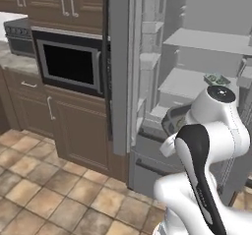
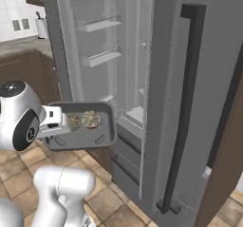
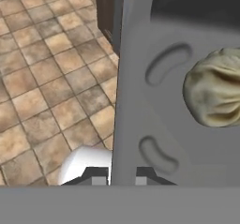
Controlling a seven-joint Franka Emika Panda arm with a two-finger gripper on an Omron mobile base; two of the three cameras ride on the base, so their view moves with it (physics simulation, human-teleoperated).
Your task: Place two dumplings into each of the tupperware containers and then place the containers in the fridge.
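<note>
Before the open fridge (image 2: 142, 55), the gripper (image 3: 123, 180) clamps the rim of the dark grey container (image 2: 107, 126). Two dumplings (image 2: 90, 119) lie inside; open floor (image 1: 44, 180) lies below.

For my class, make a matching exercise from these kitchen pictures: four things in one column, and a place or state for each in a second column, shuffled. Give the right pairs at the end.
Things
1. dark grey container
2. dumplings
3. fridge
4. built-in oven

Places or states
A. set into the brown cabinets, left of the fridge
B. lying inside the tub
C. held at its rim by the pincer, in the air before the fridge
D. door swung open, pale shelves showing

Pairs: 1-C, 2-B, 3-D, 4-A
</note>
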